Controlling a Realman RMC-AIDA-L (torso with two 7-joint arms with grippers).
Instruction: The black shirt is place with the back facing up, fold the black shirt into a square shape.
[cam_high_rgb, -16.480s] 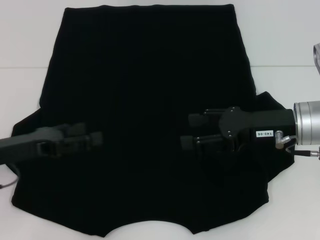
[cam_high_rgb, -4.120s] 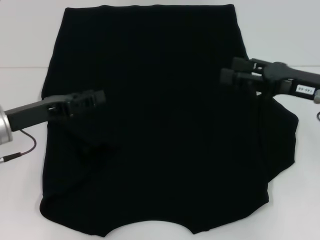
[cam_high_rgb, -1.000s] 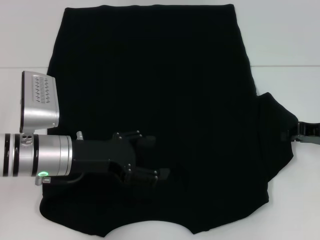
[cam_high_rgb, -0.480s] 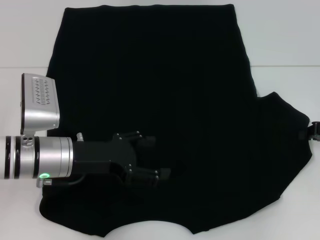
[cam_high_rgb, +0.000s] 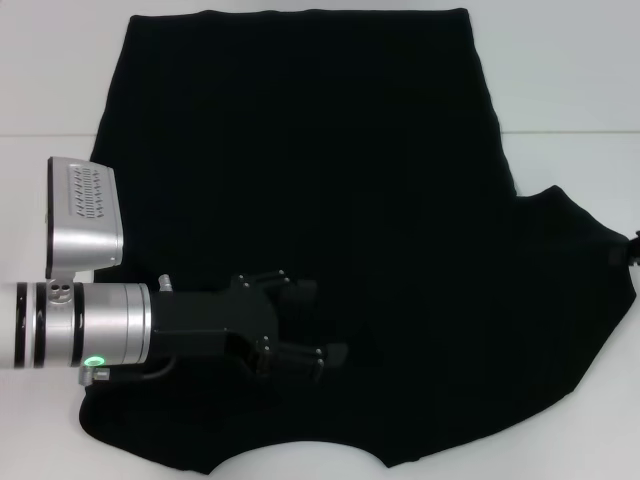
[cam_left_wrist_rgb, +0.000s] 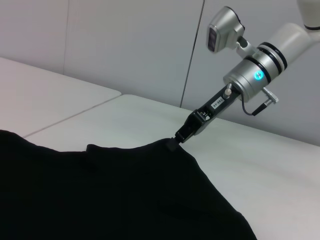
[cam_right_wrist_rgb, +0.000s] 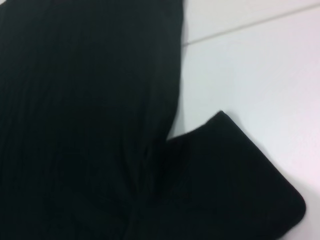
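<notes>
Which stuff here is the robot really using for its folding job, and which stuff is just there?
Part of the job:
- the black shirt, spread flat
- the left hand, over the shirt's near left part
- the right hand, pinching the tip of the shirt's right sleeve

Just there:
- the white table under the shirt
- the wall behind it

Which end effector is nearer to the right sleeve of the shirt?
Right. The right end effector is at the tip of the sleeve; the left end effector is over the shirt body, far across.
</notes>
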